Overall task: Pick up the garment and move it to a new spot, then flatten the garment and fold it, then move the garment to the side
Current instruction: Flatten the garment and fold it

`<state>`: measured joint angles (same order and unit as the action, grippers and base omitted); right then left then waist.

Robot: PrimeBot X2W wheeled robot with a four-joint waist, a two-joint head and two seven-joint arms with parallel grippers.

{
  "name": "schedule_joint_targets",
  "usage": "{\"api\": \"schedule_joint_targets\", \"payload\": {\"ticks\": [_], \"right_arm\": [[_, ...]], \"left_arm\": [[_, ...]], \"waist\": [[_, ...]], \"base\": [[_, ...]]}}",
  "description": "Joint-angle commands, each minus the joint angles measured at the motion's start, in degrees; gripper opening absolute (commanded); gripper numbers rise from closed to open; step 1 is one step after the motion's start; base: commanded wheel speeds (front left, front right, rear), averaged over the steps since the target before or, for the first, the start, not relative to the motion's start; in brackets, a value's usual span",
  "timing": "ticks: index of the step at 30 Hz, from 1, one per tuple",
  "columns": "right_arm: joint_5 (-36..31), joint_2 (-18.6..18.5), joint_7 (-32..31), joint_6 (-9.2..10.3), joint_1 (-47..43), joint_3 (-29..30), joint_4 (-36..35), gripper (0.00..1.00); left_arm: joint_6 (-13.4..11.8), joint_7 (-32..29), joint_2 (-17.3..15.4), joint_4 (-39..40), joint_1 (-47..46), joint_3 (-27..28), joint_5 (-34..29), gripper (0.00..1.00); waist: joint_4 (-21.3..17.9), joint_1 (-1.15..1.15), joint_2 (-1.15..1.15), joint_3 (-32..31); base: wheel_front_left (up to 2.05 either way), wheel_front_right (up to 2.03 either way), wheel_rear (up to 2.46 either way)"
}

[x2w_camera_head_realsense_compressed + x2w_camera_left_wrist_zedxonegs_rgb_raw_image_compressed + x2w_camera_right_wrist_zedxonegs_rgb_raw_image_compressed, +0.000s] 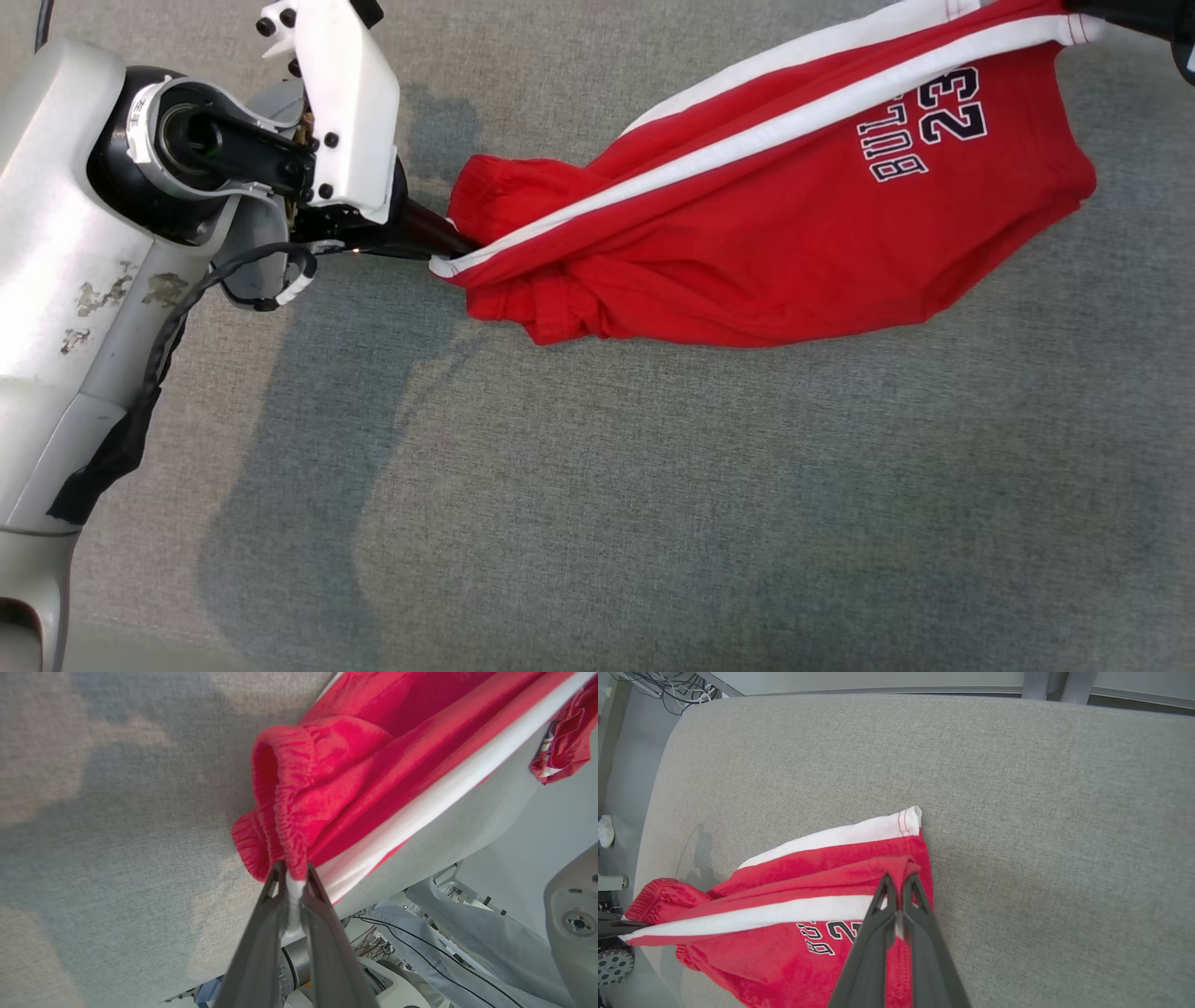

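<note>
The garment (747, 271) was stretched along its length between the left gripper (293, 877) and the right gripper (899, 890), each clamped on one end.

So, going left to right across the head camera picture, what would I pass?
Pale left arm → left gripper, pinching the shorts' elastic edge → red shorts → their printed number 23 → right gripper, at the top right corner. Grey fabric lies beneath it all.
</note>
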<state>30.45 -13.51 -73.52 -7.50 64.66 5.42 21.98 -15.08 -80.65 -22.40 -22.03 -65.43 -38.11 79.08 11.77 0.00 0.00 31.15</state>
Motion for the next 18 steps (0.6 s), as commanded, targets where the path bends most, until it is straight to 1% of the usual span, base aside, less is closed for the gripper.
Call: {"api": "schedule_joint_targets", "payload": {"ticks": [1,2,3,4,5,9,13,15,18], "right_arm": [[-0.6,-0.5,0.6,-0.01,1.1,0.3,0.5,0.27],[-0.7,-0.4,0.9,-0.01,1.2,0.1,1.0,0.43],[-0.9,-0.3,1.3,-0.01,1.4,-0.1,1.5,0.56],[-1.0,-0.1,1.7,-0.01,1.5,-0.3,2.0,1.00],[-0.9,0.1,2.2,-0.01,1.6,-0.6,2.4,1.00],[-0.2,0.7,4.0,-0.06,0.8,-1.4,3.7,1.00],[1.6,-0.2,6.8,-0.06,-0.8,-2.7,3.6,1.00],[3.3,-0.5,8.6,-0.06,-1.7,-3.6,3.1,1.00],[6.4,-1.0,12.6,-0.06,-4.0,-5.1,1.5,1.00]], "left_arm": [[0.5,-0.1,-0.3,-0.4,-0.9,-0.1,-0.5,0.00],[0.8,0.0,-0.1,-0.6,-1.0,-0.2,-0.5,0.00],[1.0,-0.1,0.1,-0.9,-1.0,-0.2,-0.5,0.16],[1.4,0.4,0.2,-1.1,-1.1,-0.1,-0.6,0.41],[1.7,0.6,0.3,-1.4,-1.2,-0.1,-0.8,1.00],[2.4,1.8,0.6,-3.0,-1.8,0.2,-1.2,1.00],[3.3,3.1,0.6,-4.4,-1.5,1.0,-0.9,1.00],[4.0,4.4,0.5,-5.1,-1.1,1.8,-0.7,1.00],[6.0,7.3,0.4,-6.4,-0.4,2.9,-1.0,1.00]], "waist": [[0.3,0.00,0.00,0.5],[0.4,0.00,0.00,0.6],[0.5,0.00,0.00,0.7],[0.5,0.00,0.00,0.6],[0.5,0.00,0.00,0.6],[0.3,0.00,0.00,-0.4],[0.0,0.00,0.00,-2.5],[-0.3,0.00,0.00,-3.9],[-0.7,0.00,0.00,-6.6]], "base": [[0.00,0.00,0.00],[0.00,0.00,0.00],[0.00,0.00,0.00],[0.00,0.00,0.00],[0.00,0.00,0.00],[0.00,0.00,0.00],[0.00,0.00,0.00],[0.00,0.00,0.00],[0.00,0.00,0.00]]}}
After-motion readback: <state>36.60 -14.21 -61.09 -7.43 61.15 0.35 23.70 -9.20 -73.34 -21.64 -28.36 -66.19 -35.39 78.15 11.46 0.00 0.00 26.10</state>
